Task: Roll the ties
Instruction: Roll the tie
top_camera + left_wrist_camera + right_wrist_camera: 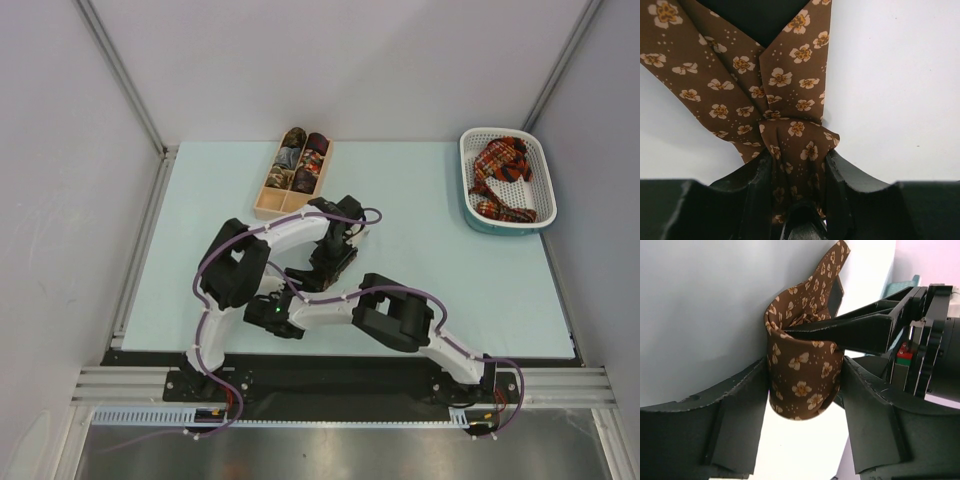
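Observation:
A brown tie point(790, 80) with small cream and gold flowers is in both wrist views. My left gripper point(797, 155) is shut on a bunched fold of it, and two tails fan out above the fingers. In the right wrist view the tie forms an upright roll point(802, 385) just above the pale table. My right gripper point(805, 375) has a finger against each side of that roll. The left gripper's fingers point(850, 330) reach in from the right onto the roll's top. From above, the left gripper point(335, 255) and right gripper point(300, 285) meet mid-table and hide the tie.
A light wooden divided box point(268, 207) stands at the back centre with several rolled ties point(305, 160) in its compartments. A white perforated basket point(500, 131) at the back right holds red plaid ties point(505, 170). Grey walls close in the table.

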Robot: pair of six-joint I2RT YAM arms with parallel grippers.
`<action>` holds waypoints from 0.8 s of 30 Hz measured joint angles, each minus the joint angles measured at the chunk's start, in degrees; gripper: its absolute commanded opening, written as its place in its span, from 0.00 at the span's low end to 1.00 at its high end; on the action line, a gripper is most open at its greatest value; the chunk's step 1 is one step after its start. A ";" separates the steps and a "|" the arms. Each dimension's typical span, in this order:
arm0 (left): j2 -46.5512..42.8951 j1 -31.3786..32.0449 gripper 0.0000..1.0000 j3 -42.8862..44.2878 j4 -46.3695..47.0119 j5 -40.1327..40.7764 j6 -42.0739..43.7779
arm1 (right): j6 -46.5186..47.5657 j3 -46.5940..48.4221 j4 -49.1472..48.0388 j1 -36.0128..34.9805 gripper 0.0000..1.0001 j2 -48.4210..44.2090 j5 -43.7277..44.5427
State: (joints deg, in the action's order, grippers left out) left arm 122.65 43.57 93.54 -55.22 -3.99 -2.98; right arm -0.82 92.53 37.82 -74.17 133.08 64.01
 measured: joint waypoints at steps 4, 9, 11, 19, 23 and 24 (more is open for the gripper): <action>0.00 -0.22 0.38 0.02 0.04 -0.28 -0.04 | 0.42 0.66 0.59 0.35 0.62 1.11 1.22; 0.00 -0.26 0.37 0.00 0.28 -0.31 -0.02 | 0.48 1.51 1.60 0.92 0.45 2.64 2.08; 0.00 -0.26 0.37 -0.09 0.50 -0.31 -0.04 | 0.39 1.62 1.62 0.96 0.38 2.93 2.05; -0.09 -0.26 0.48 -0.42 0.94 -0.31 0.02 | 0.96 1.31 0.94 0.96 0.31 2.89 1.95; -0.44 -0.26 0.68 -0.70 0.90 -1.14 0.11 | 1.97 0.83 0.35 1.03 0.30 2.73 1.95; -0.50 -0.26 0.70 -0.70 0.66 -1.29 0.22 | 2.29 0.68 0.15 1.11 0.30 2.71 1.99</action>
State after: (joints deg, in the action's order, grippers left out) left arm 122.15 43.31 92.84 -54.57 -5.28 -2.76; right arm 1.48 93.21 37.98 -73.06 135.79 66.00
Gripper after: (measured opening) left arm 0.654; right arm 0.412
